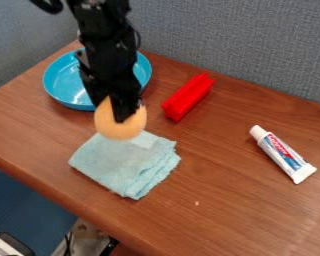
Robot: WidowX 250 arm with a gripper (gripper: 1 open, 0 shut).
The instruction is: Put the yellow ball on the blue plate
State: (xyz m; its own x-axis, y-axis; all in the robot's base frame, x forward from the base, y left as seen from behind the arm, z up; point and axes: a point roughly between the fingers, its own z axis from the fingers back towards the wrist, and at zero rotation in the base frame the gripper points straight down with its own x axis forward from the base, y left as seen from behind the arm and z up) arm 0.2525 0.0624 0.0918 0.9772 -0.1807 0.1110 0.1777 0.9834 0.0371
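Note:
The yellow ball (117, 125) hangs just above the far edge of a pale teal cloth, with my gripper (120, 110) shut on it from above, pointing straight down. The ball's upper part is hidden by the dark fingers. Behind and to the left of the ball lies the blue plate (56, 82) on the wooden table, its right half partly covered by my arm. Nothing that I can see lies in the plate.
The folded teal cloth (125, 163) lies under the ball near the table's front. A red block (188, 97) lies right of the plate. A white toothpaste tube (282, 152) sits at the far right. The table's front edge runs close to the cloth.

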